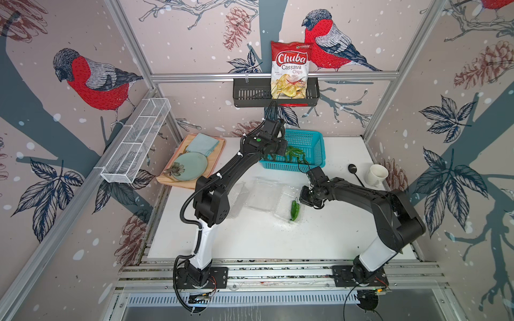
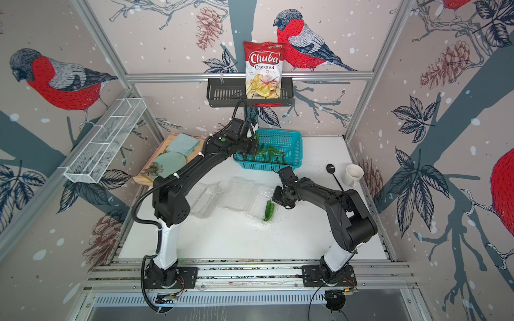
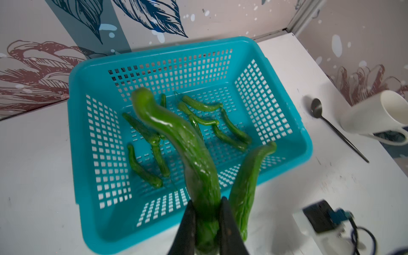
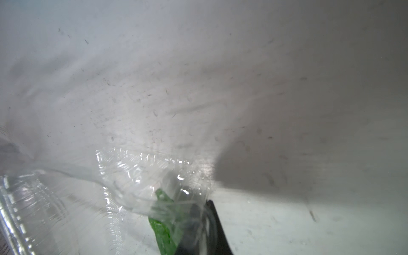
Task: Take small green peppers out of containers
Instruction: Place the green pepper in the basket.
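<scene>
Left jaws are pinching two seemingly light, slick small green peppers (image 3: 194, 154) by their thick ends above the turquoise basket (image 3: 76, 132); right jaws are clamping a flimsy container (image 1: 283, 204) near it, peppers (image 1: 294, 209) inside.

"Chuba Cassava Chips" can be read in both top views on the red-and-white chips bag (image 1: 290, 71) (image 2: 263, 70); the smaller print there is not readable.

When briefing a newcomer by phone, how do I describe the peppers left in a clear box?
Start at the white tabletop. At its middle lie clear plastic clamshell boxes. Two short glossy green peppers lie side by side in the rightmost; all others are at the turquoise basket.
</scene>
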